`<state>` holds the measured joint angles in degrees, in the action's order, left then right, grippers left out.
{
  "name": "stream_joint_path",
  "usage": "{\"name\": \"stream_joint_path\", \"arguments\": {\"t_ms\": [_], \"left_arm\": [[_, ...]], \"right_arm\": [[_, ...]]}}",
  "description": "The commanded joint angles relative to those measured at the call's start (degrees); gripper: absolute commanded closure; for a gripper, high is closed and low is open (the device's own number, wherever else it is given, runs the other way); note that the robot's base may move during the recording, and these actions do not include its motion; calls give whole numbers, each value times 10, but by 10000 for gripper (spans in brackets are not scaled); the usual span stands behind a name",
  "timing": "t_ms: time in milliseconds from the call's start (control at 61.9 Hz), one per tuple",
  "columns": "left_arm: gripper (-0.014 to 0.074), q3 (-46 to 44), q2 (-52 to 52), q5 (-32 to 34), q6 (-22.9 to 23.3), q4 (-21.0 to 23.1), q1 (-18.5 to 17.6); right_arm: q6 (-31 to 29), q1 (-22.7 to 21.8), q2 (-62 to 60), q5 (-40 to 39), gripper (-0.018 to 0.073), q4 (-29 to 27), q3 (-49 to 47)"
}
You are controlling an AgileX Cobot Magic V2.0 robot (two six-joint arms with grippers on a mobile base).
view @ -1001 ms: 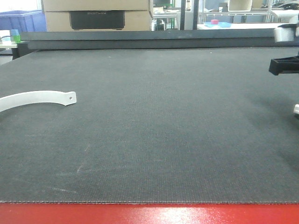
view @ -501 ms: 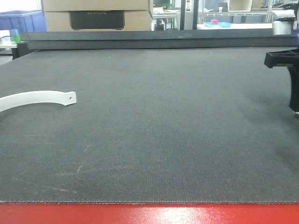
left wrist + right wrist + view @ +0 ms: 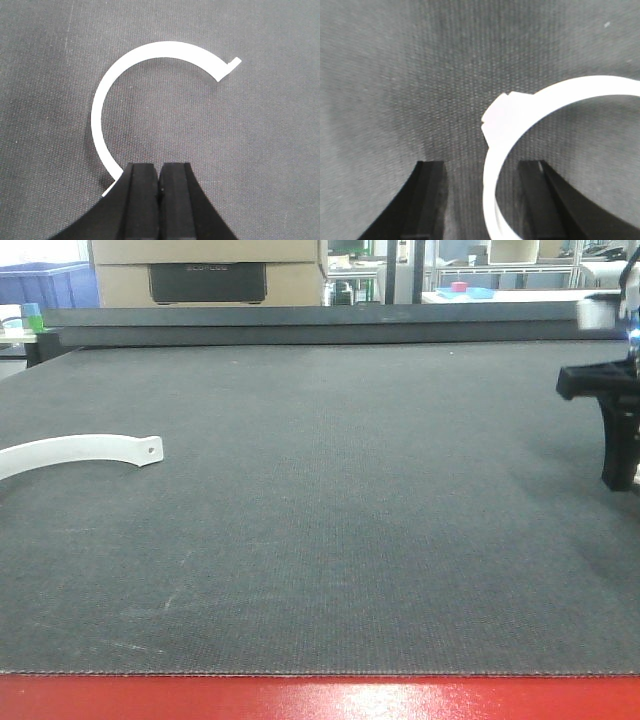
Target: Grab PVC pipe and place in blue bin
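The right gripper (image 3: 480, 172) hangs over the right side of the gray mat (image 3: 330, 490) with its fingers wide apart. The PVC pipe (image 3: 560, 90), a curved white piece, lies on the mat between them, ungripped. The left gripper (image 3: 159, 167), fingers pressed together on nothing, looks down at a white strap (image 3: 107, 100) on the mat's left side.

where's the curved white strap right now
In the front view, the curved white strap lies flat on the dark mat at the far left edge, its holed end pointing toward the middle.
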<state>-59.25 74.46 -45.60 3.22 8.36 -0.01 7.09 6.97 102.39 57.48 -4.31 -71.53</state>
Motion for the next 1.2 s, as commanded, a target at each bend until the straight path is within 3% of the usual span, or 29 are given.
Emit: {"name": "stream_joint_path", "arguments": {"t_ms": [0, 388, 452, 614, 1050, 1179], "left_arm": [[708, -2, -3, 0, 0, 6, -3], [708, -2, -3, -1, 0, 6, -3], [708, -2, -3, -1, 0, 6, -3], [708, -2, -3, 10, 0, 6, -3], [708, -2, -3, 46, 0, 6, -3], [708, -2, -3, 27, 0, 8, -3]], "right_arm": [[3, 1, 10, 9, 335, 8, -4], [3, 1, 23, 15, 347, 8, -4], [3, 1, 23, 15, 426, 8, -4], [3, 1, 23, 15, 727, 8, -4], [1, 1, -72, 31, 727, 8, -5], [-1, 1, -126, 32, 727, 8, -5]]}}
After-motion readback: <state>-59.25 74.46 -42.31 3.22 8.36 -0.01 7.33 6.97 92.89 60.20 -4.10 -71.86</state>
